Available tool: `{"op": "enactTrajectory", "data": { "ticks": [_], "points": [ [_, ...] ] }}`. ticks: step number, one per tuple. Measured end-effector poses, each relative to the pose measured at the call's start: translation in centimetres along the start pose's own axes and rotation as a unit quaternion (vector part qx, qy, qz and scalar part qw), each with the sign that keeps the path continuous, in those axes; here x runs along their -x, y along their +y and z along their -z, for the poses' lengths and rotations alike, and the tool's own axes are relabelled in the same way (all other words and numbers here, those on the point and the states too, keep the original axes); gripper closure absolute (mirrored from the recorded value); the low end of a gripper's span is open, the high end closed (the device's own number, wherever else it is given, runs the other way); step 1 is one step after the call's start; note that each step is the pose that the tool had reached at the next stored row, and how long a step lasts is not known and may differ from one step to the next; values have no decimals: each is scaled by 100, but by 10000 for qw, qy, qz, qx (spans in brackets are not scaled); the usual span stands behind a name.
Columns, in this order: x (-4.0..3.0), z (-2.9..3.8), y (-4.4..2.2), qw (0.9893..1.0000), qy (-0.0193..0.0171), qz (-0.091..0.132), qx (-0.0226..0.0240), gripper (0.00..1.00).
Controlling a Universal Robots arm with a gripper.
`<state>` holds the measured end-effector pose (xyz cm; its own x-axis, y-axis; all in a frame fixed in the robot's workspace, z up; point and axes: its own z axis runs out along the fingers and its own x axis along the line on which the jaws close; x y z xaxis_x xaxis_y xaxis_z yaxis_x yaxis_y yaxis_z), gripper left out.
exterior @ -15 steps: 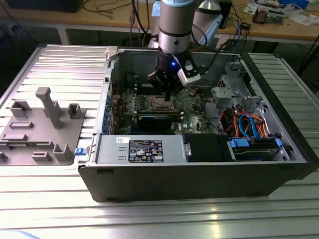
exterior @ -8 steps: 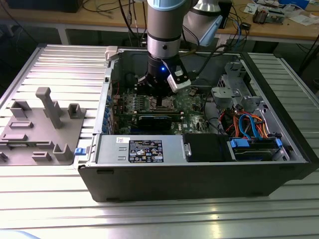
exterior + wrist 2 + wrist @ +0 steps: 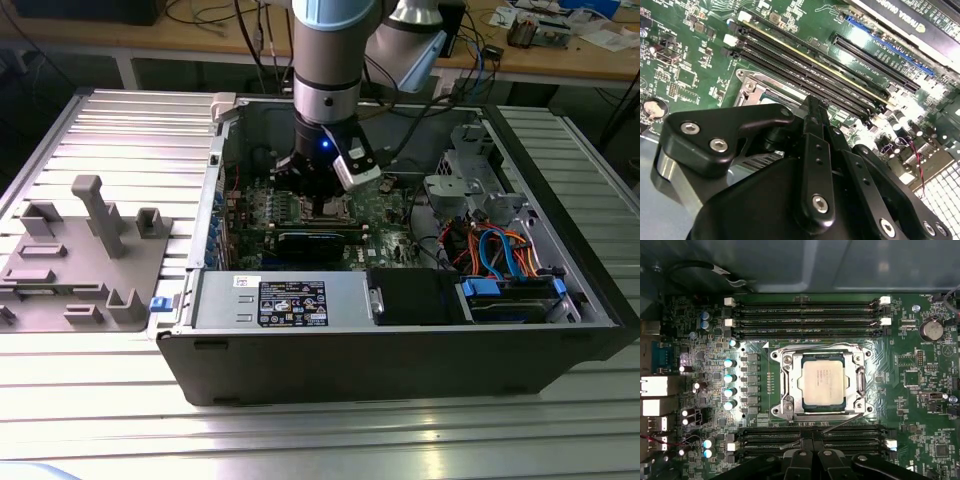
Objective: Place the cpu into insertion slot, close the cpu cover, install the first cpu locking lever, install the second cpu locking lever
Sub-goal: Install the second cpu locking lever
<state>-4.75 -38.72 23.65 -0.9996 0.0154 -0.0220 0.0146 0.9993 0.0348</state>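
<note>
Printed label (image 3: 292,303) on the power supply housing (image 3: 215,300); fine white lettering on the motherboard (image 3: 910,405); NVIDIA QUADRO legible, upside down, on a card.

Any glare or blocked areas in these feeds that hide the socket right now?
First wrist view: cpu evenly lit under the cpu cover, only mild shine on the metal. Second wrist view: the pincer body blocks most of the insertion slot; glare at the board's edge. Exterior view: the arm overhangs the socket.
</note>
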Motion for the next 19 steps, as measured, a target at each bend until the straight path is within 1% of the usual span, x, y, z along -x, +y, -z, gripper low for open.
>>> {"op": "enactTrajectory", "data": {
  "ticks": [2,5,7,16,19],
  "points": [
    [-8,-6,-11,10000,0,-1,22,89],
    [-8,-6,-13,10000,0,1,23,89],
    [-21,-7,-18,10000,0,0,23,89],
    [-25,-8,-19,10000,0,0,22,89],
    [-37,-23,-20,10000,0,-1,23,89]
  ]
}}
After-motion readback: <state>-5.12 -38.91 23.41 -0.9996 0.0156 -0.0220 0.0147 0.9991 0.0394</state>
